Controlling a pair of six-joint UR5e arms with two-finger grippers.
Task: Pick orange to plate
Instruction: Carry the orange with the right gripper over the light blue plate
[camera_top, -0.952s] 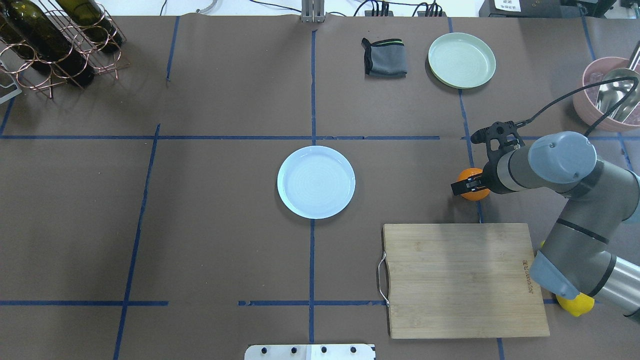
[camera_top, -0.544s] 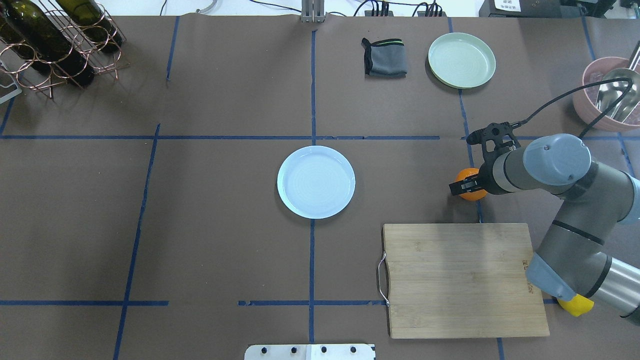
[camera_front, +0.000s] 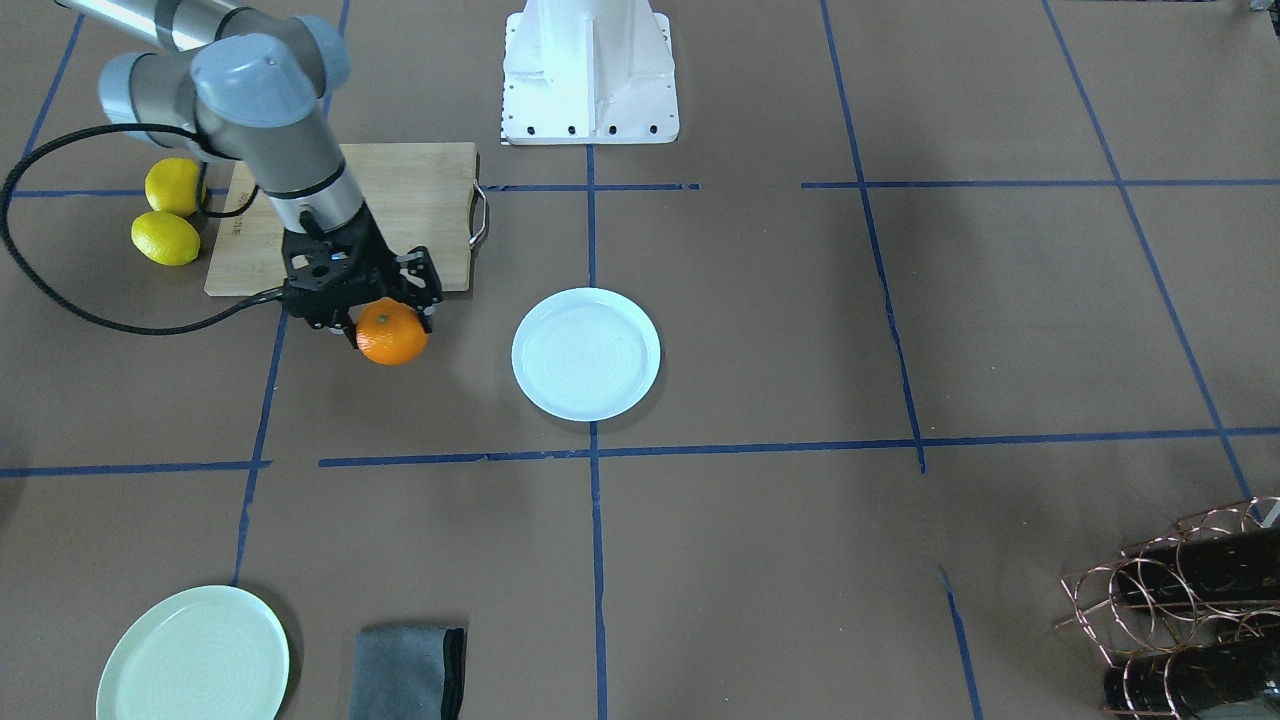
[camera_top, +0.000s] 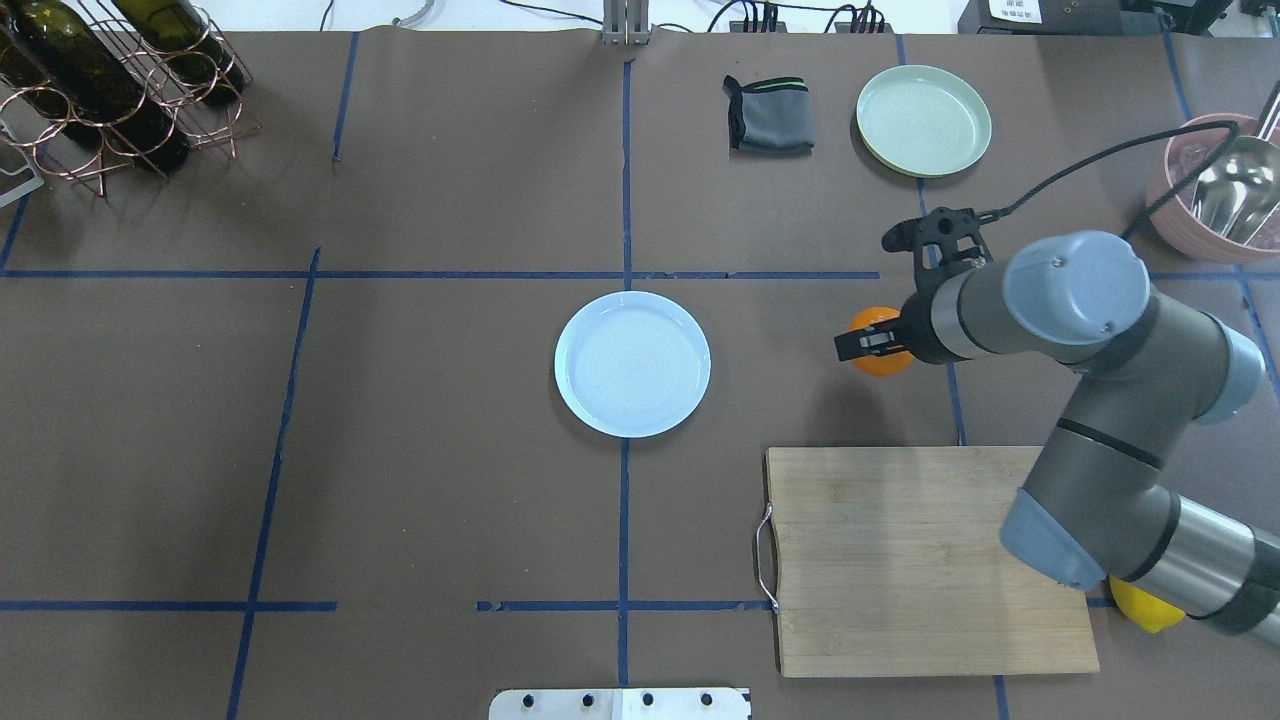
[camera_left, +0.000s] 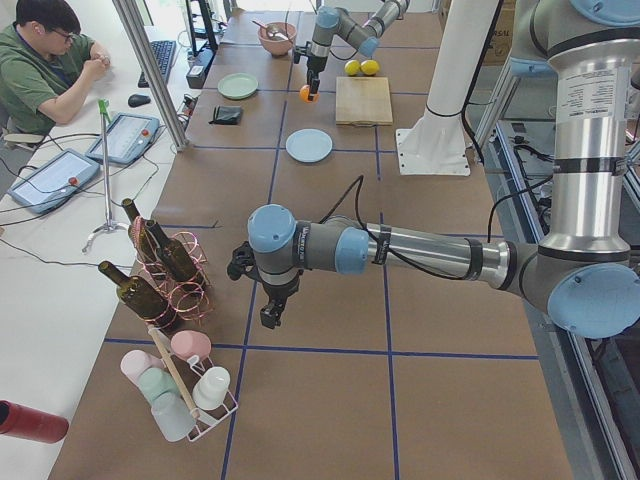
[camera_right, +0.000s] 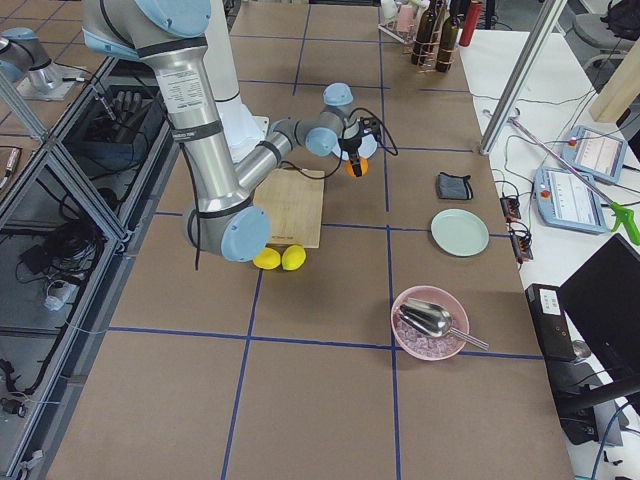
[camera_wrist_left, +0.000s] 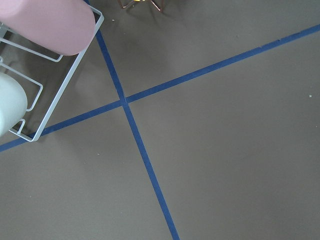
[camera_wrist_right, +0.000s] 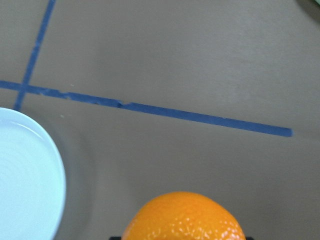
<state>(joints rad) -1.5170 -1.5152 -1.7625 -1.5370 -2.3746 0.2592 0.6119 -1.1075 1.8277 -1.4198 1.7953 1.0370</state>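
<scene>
I saw the right jaws clamped on the orange (camera_front: 392, 333), one finger on either side of its pebbled, slightly flattened skin. It hung near the smooth, round white plate (camera_front: 586, 353), on the side toward the worktop's right end, not touching it. The right arm bent across the bamboo board (camera_front: 420, 190), wrist pointing down. I couldn't tell how the left jaws stood.

On my screen I see a brown paper-covered tabletop (camera_top: 400, 450) crossed by blue tape lines (camera_top: 626, 150), spreading beneath the right gripper's (camera_top: 878, 343) jaws and well away on every side. Far across the table from the jaws runs a white desk (camera_left: 50, 260) carrying a keyboard (camera_left: 160, 62), with an aluminium post (camera_left: 150, 70) at its edge.
</scene>
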